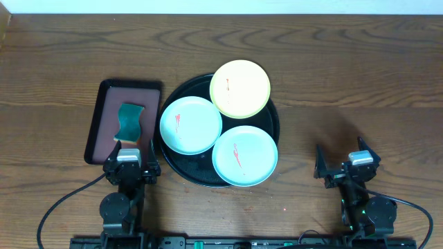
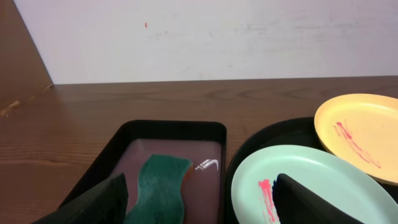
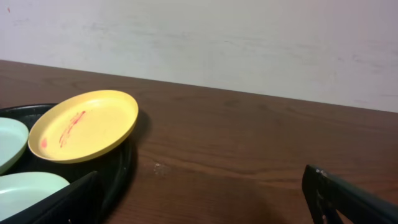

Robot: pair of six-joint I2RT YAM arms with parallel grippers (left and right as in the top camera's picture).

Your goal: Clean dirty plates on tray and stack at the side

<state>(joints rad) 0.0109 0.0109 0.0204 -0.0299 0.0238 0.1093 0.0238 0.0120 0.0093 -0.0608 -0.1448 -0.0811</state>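
A round black tray (image 1: 181,88) holds three plates with red smears: a pale yellow plate (image 1: 240,88) at the back, a turquoise plate (image 1: 190,124) at the left and a turquoise plate (image 1: 245,155) at the front right. My left gripper (image 1: 131,158) is open and empty, left of the tray near the front; its wrist view shows the left turquoise plate (image 2: 311,183) and the yellow plate (image 2: 360,134). My right gripper (image 1: 346,166) is open and empty, right of the tray; its wrist view shows the yellow plate (image 3: 84,124).
A rectangular maroon tray (image 1: 104,117) with a black rim lies left of the black tray and holds a green wavy sponge (image 1: 129,121), also seen in the left wrist view (image 2: 158,190). Bare wooden table (image 1: 346,83) lies to the right.
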